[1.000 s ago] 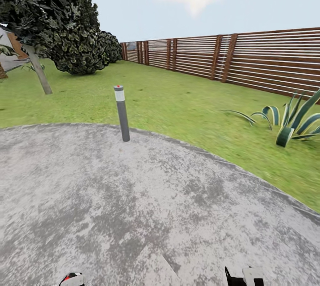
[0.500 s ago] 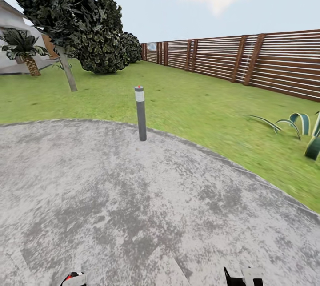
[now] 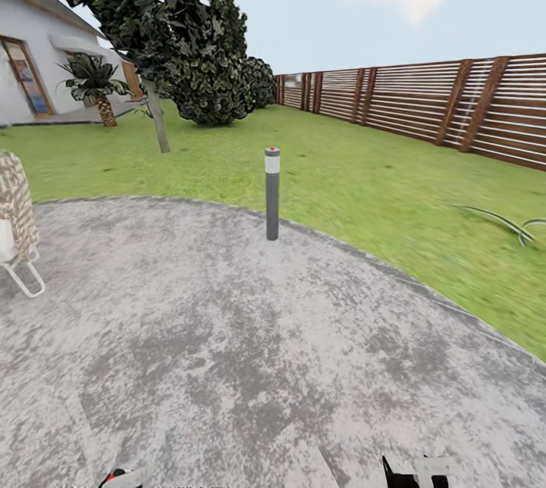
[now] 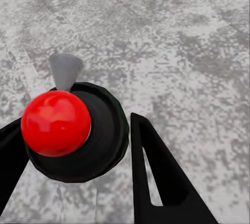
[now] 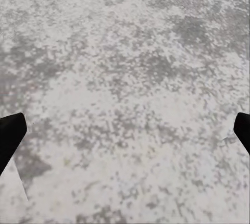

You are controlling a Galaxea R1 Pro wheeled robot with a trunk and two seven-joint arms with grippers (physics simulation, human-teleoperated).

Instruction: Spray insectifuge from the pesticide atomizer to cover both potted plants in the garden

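Gripped apparently in left gripper, red-knobbed, black-collared, grey-nozzled pesticide atomizer; right gripper spread empty; spraying both potted plants yet to come.

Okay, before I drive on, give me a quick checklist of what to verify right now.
1. Atomizer in hand: cannot tell. A red-knobbed object sits between the left claw fingers.
2. Right claw free: ok, open over the paved patch.
3. Potted plants located: cannot tell. The head view gives lawn, fence and trees.
4. Straight path: not ok, the grey post stands ahead at the paving's edge.
5. Left side: not ok, a woven chair stands close.
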